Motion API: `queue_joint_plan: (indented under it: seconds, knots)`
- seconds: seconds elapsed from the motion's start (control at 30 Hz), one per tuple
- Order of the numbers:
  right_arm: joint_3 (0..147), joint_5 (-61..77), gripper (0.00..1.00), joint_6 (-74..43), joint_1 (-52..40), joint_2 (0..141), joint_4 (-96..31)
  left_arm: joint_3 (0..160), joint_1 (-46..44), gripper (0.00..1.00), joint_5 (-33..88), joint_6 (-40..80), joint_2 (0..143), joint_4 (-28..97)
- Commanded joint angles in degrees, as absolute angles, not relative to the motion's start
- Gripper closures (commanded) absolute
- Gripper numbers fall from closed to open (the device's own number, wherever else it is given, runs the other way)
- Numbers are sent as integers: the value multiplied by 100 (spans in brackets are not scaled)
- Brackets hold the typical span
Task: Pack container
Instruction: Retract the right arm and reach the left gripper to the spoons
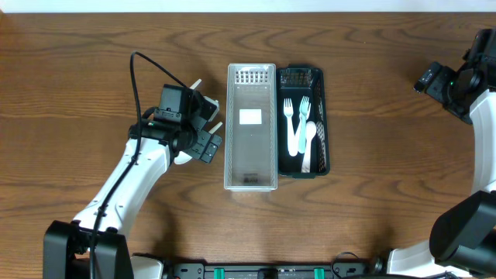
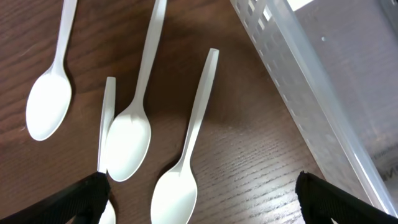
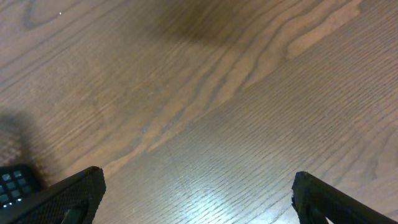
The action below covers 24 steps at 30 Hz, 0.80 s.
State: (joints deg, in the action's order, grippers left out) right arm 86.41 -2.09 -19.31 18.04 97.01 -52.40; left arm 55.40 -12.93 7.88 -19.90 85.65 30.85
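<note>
Several white plastic spoons (image 2: 177,186) lie on the wood just left of the clear container (image 2: 323,93). My left gripper (image 2: 199,199) is open low over them, with one spoon bowl between its fingertips and nothing held. In the overhead view the left gripper (image 1: 203,133) sits beside the clear container (image 1: 252,174), hiding most of the spoons (image 1: 197,83). The dark green tray (image 1: 323,124) to its right holds two pale forks (image 1: 294,124) and a spoon. My right gripper (image 3: 199,186) is open and empty over bare wood at the far right (image 1: 435,79).
The clear container has a white label (image 1: 250,117) on its floor and is otherwise empty. A corner of the dark tray (image 3: 12,183) shows at the lower left of the right wrist view. The left arm's cable (image 1: 136,85) loops over the table.
</note>
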Motion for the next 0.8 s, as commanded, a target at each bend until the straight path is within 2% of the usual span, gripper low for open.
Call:
queue_joint_plan:
  seconds: [0.0,0.2,0.3,0.6,0.77]
  knots:
    - [8639,-211,1,-2032,1837,9677,-5231,5732,-1192,2,676,-1743,8621,3103]
    - [8639,-211,1,-2032,1837,9677,-5231,6823,-694,2,698,-1737,9745,4278]
    - [8639,-211,1,-2034,1835,9677,-5234,7389,-687,2,847,-2307,10361,4862]
    - [8639,-211,1,-2034,1837,9677,-5231,7489,-753,0,838,-2853,10637,4534]
    - [8639,-211,1,-2034,1837,9677,-5234,7347,-873,13,834,-3514,10643,4755]
